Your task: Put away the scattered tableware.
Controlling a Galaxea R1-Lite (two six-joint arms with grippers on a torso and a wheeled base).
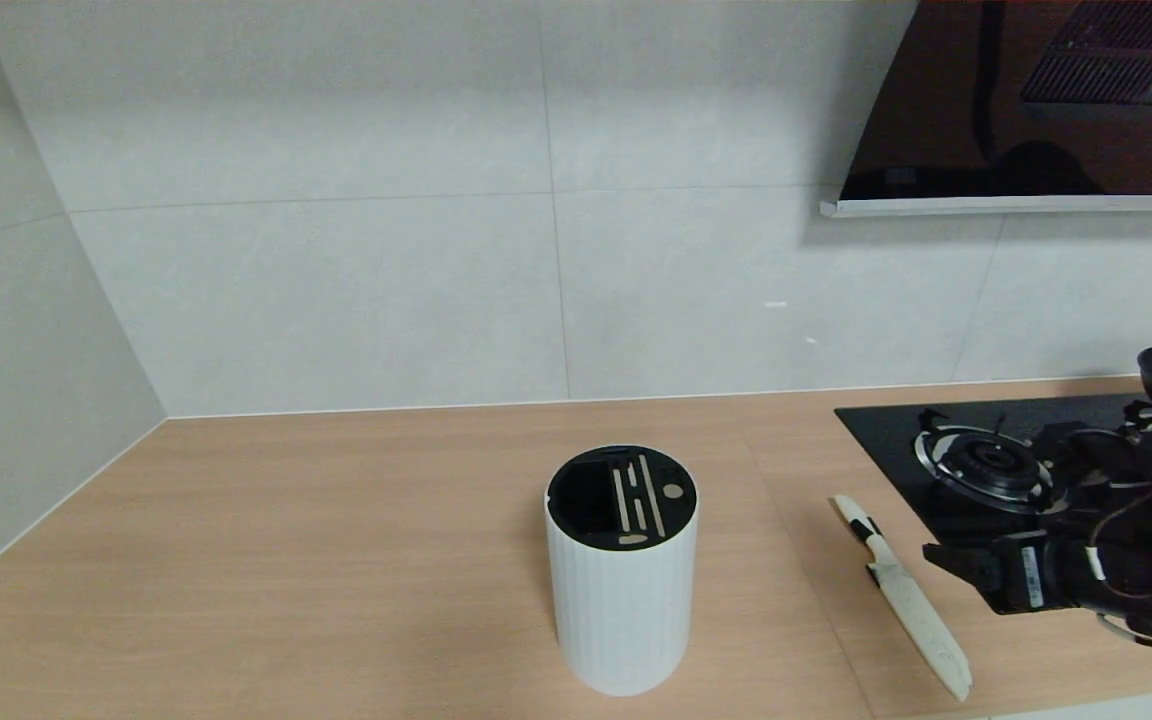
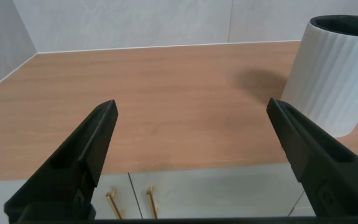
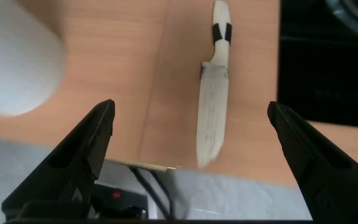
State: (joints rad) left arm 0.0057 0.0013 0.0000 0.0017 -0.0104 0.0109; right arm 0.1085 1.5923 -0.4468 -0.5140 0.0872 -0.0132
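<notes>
A white knife (image 1: 901,595) lies flat on the wooden countertop (image 1: 336,520), its tip at the front edge and its handle toward the wall, between the upright white slotted holder (image 1: 622,590) and the black hob (image 1: 986,460). We see the right gripper (image 3: 191,107) near the knife, fingers wide apart and empty. The left gripper (image 2: 191,107), equally spread, hovers at the front edge beside the holder.

We see a wooden counter (image 1: 336,560). A white holder (image 1: 622,610) stands on it. A knife (image 1: 902,600) lies flat between holder and stove (image 1: 896,440).
</notes>
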